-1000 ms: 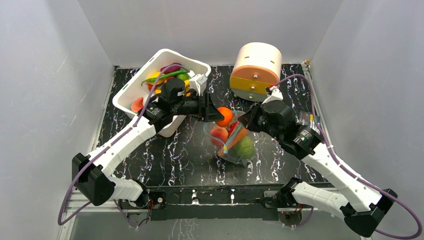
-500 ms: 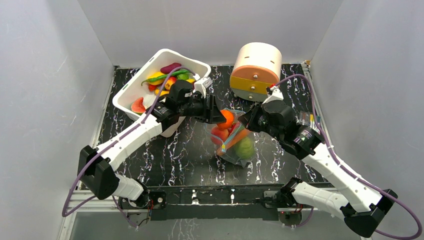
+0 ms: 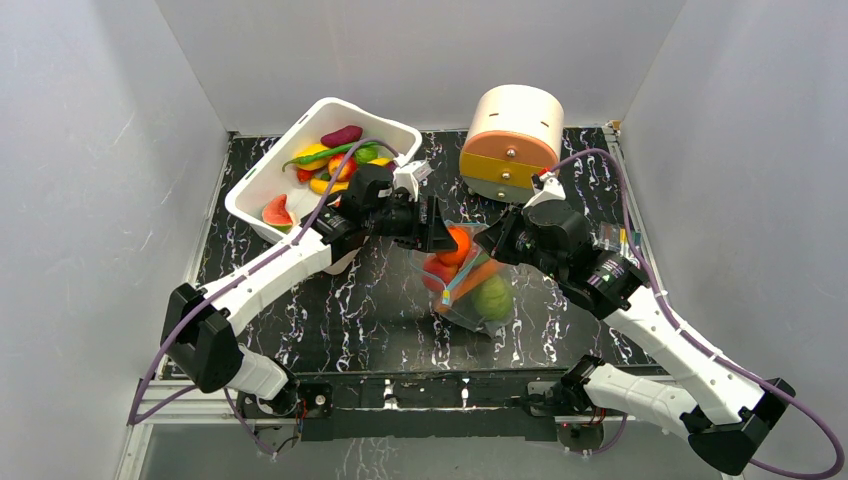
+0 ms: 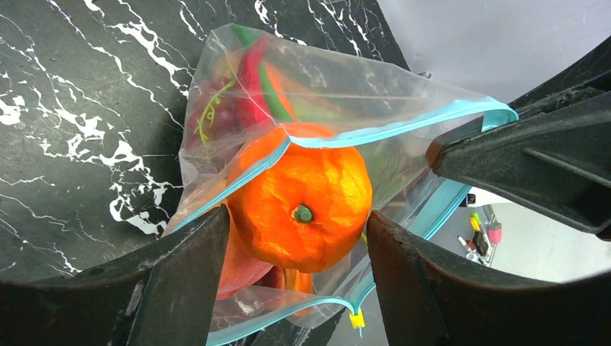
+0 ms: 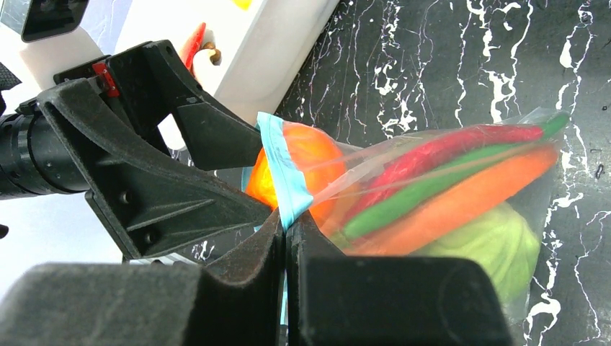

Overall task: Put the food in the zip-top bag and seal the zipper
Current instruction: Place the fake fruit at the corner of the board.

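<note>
Right now the left gripper [image 4: 297, 215] is opening around the orange [image 4: 302, 194], one finger on each side, stem end facing the wrist camera. Orange sits in the open mouth of the zip-top bag [image 3: 470, 290], with one lip of the zipper [image 4: 403, 126] running across its top and the other lip below it.

Right gripper [image 5: 287, 223] is pinched tight on the zipper strip at the mouth edge, holding that lip up just beside the left gripper's fingers.

Bag is held up over the black marbled table [image 3: 330, 300], middle of the workspace, between the two grippers and near the white bin [image 3: 270, 180]. It is clear and crinkly, with the mouth unsealed.

Inside it are the green cabbage [image 5: 497, 245] at the bottom end, the carrot [image 5: 461, 205] lying lengthwise against it, and long green and red pieces beside the carrot. More toy food is in the bin.
</note>
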Motion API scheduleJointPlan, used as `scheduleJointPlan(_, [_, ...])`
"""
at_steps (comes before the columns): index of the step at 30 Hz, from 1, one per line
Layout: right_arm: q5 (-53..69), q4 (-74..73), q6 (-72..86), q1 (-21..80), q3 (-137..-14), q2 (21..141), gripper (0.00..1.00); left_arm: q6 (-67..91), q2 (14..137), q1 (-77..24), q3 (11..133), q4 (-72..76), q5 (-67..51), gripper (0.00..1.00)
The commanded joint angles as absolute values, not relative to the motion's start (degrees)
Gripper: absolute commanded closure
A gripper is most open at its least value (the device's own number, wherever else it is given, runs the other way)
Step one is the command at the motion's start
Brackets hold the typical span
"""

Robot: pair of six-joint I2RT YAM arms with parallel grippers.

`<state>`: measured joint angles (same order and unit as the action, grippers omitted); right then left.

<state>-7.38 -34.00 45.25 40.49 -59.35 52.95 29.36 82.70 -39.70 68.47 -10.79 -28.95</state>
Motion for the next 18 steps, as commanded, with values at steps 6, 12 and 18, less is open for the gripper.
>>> scheduleJointPlan(6, [-8.30, -25.51, 47.14, 40.64, -61.35, 51.08, 1.00, 31.00, 79.24, -40.17, 69.68, -9.21, -29.81, 0.09])
scheduleJointPlan(12, [-8.85, -25.17, 48.55, 40.65, -61.35, 50.67, 1.00, 30.26, 76.09, -40.17, 71.98, -11.46, -28.45, 0.08])
scheduleJointPlan(18, [-11.30, -24.75, 54.40, 40.66, -60.64, 48.82, 1.00, 25.60, 72.60, -40.17, 74.40, -14.92, -25.90, 0.11])
